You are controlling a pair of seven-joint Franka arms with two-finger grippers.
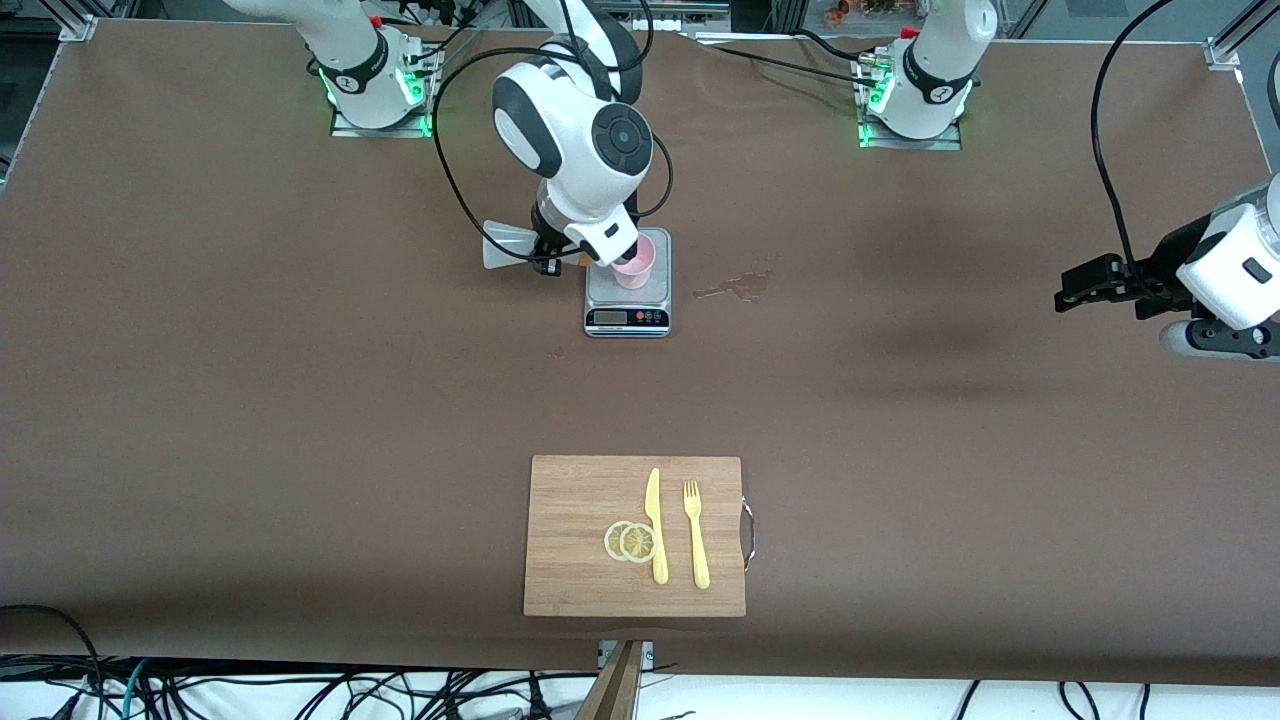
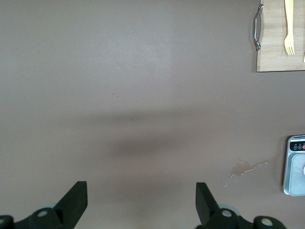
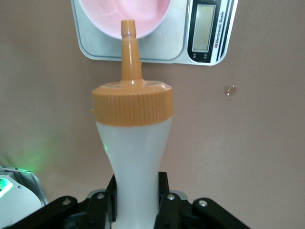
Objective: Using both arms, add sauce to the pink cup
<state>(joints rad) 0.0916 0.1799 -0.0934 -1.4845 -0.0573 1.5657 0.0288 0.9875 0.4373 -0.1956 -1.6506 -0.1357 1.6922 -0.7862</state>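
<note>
Sauce (image 3: pixel 133 157): whitish bottle, orange nozzle | over pink cup (image 3: pixel 125 16)

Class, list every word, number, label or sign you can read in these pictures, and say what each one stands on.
"Electronic Scale": small print beside the display on the kitchen scale, under the pink cup.
Scale display: blank in the right wrist view; no digits to read.
Scale buttons: marks too small to read.
Sauce bottle, in the right gripper: no label shows.
Round marks on the arm bases: too small to read.
</note>
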